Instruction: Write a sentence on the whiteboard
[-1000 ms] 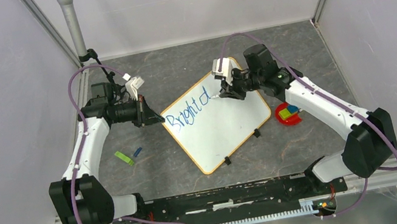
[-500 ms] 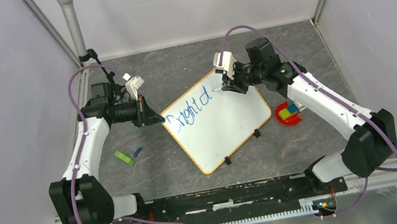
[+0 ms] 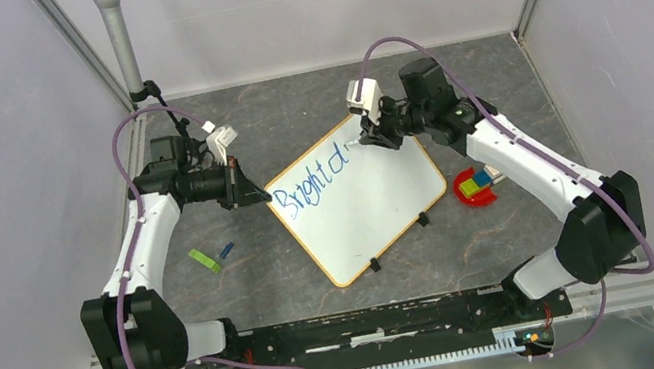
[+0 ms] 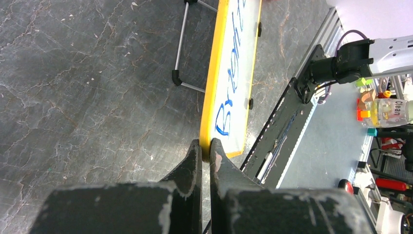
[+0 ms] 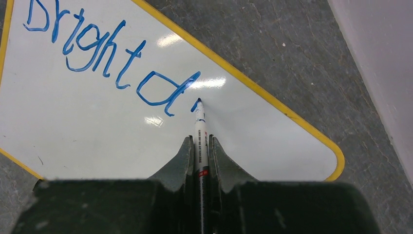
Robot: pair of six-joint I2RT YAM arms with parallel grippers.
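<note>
Blue marker strokes spelled "Bright d" as the sentence [image 5: 97, 53] stood unfinished on the whiteboard [image 5: 87, 141], which rested on the grey bench [image 3: 290, 110] directly below and ahead of the right tool [image 5: 200, 141]. That tool was clamped tight on a marker [image 5: 199, 129], whose tip sat at the board's surface just ahead of the fingertips and immediately right of the "d"; whether it actually touched could not be told. The left tool [image 4: 204, 146] was pinched shut on the board's yellow frame at the corner nearest it, the "B" lying just beyond its fingertips, apparently to steady the board. The writing step appeared to be at an early stretch, with the second word barely begun. The next move would likely call for light, even pressure and a short stroke to form the following letter, held clear of the frame edge that ran close ahead of the tip.
</note>
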